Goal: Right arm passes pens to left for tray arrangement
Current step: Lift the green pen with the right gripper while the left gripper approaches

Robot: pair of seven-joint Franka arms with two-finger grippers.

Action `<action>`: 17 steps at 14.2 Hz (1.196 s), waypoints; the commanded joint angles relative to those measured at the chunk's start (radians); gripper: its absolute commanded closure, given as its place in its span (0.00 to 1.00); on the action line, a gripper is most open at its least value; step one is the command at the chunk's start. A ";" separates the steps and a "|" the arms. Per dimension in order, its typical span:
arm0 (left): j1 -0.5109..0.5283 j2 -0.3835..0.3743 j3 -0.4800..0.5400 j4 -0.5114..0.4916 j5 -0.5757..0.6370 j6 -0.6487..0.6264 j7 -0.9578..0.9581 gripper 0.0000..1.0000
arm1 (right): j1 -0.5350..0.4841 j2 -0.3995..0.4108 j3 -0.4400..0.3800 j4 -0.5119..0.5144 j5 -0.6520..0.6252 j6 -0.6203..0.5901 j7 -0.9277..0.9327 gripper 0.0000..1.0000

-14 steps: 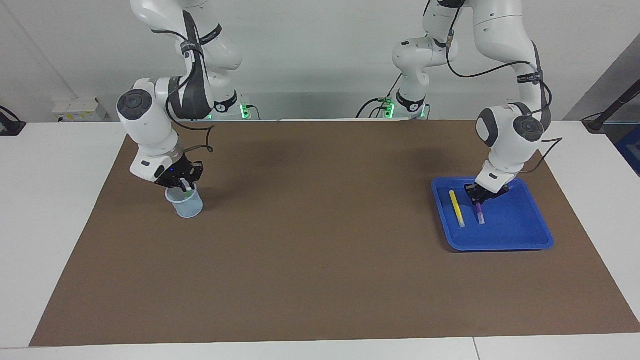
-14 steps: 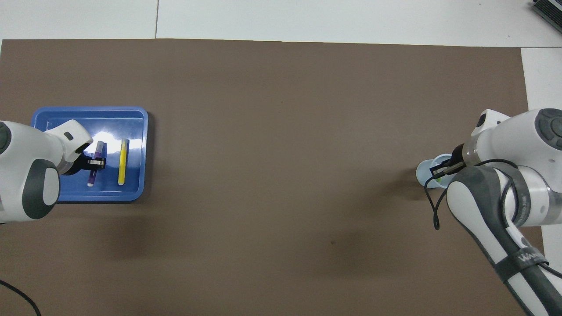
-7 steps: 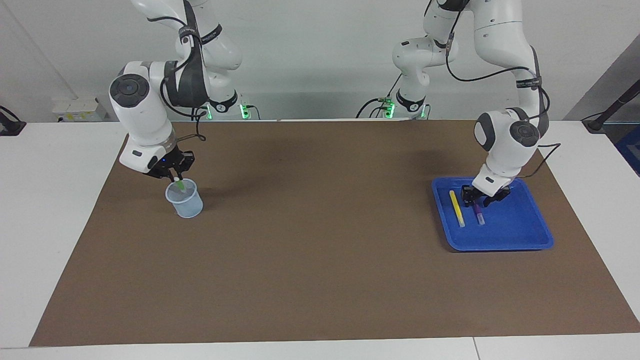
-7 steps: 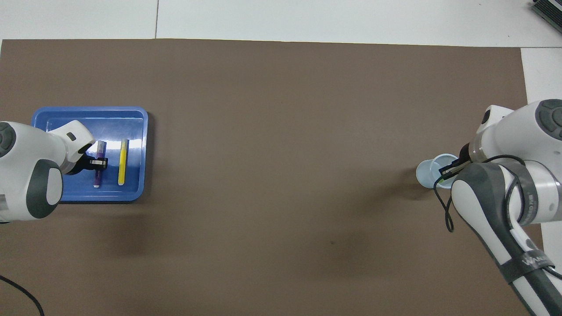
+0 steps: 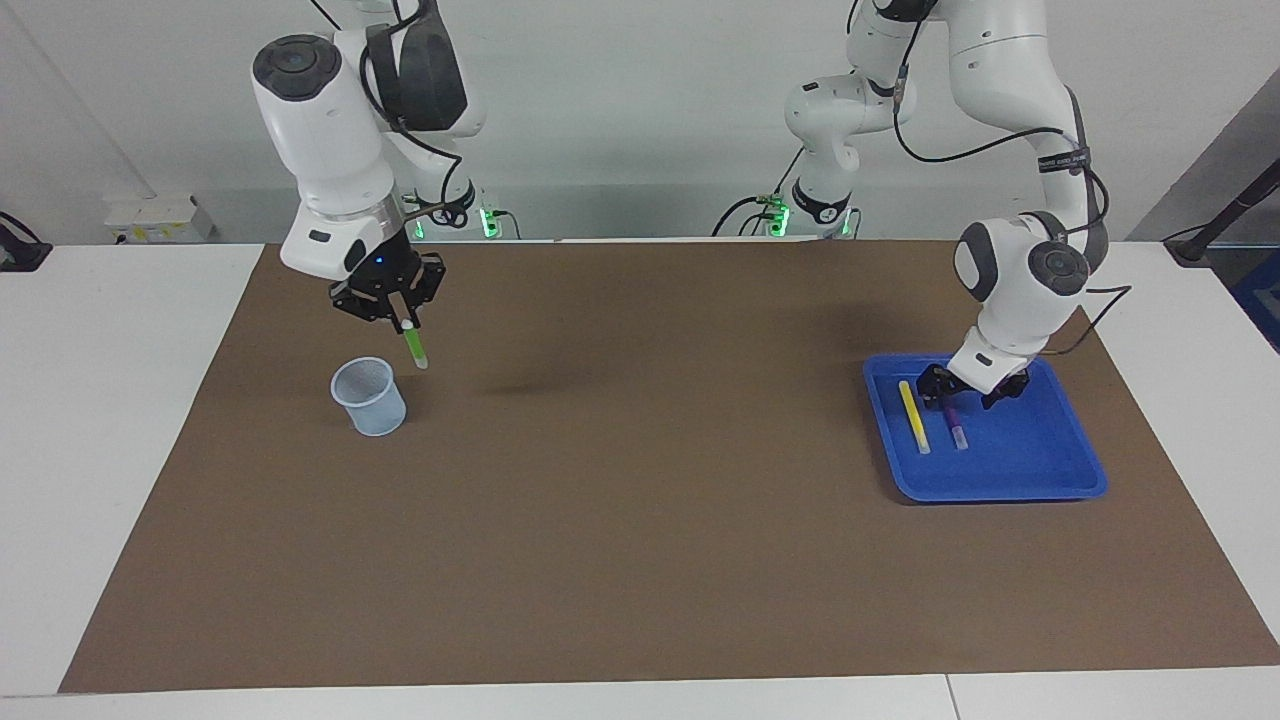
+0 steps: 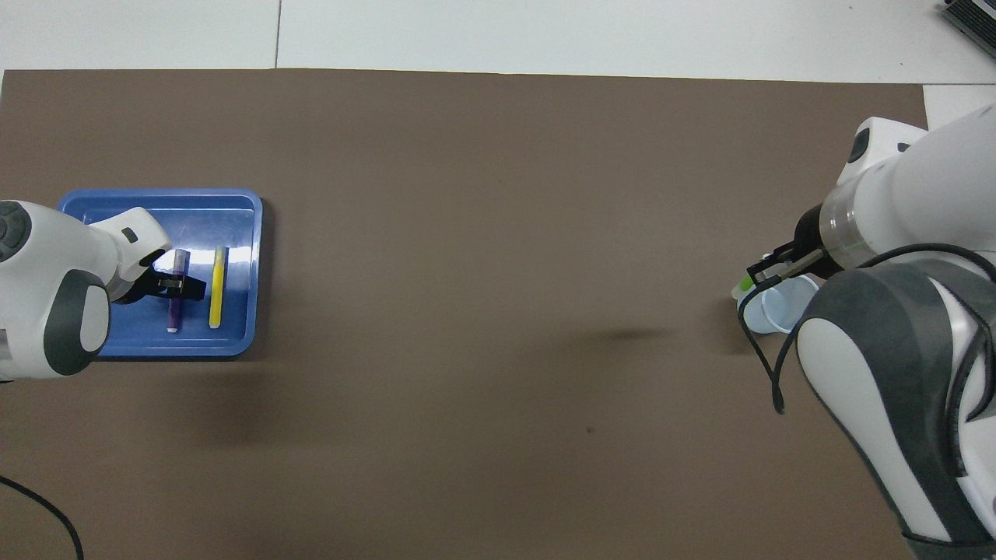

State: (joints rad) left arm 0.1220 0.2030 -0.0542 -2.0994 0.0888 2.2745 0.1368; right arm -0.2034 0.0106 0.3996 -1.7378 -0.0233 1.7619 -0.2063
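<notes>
The bright green marker pen [image 5: 414,349], lifted from the pale-blue plastic cup [image 5: 369,397], is clamped in the right gripper [image 5: 404,322]. At the tray's twelve o'clock, the left gripper [image 5: 968,392] now stands jaws apart over the released purple marker pen [image 5: 955,424] in the shallow blue plastic tray [image 5: 1040,455]; one handover is judged left.

You see two pens [image 5: 913,416] side by side in the tray [image 5: 1040,470] at the left arm's end | cup [image 5: 369,396] at the right arm's end | third pen [image 5: 414,349] up over the mat [image 5: 640,520] beside the cup

Yellow pen [image 6: 218,287] and purple pen [image 6: 176,297] lie in blue tray [image 6: 233,204].
</notes>
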 commanded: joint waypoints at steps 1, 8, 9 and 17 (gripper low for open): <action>-0.005 -0.005 0.004 0.087 -0.130 -0.131 -0.014 0.00 | 0.012 0.022 0.004 0.044 0.095 0.034 0.083 1.00; -0.041 -0.065 -0.027 0.179 -0.400 -0.227 -0.447 0.00 | 0.084 0.045 0.004 0.032 0.325 0.315 0.413 1.00; -0.047 -0.071 -0.032 0.188 -0.426 -0.225 -0.527 0.00 | 0.108 0.049 0.002 0.031 0.362 0.365 0.457 1.00; -0.154 -0.126 -0.073 0.194 -0.751 -0.150 -1.101 0.00 | 0.170 0.068 0.002 0.027 0.476 0.556 0.616 1.00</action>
State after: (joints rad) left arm -0.0102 0.1012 -0.1330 -1.9019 -0.5863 2.1054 -0.8594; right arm -0.0517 0.0643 0.4001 -1.7172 0.4264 2.2808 0.3748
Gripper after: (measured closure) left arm 0.000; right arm 0.815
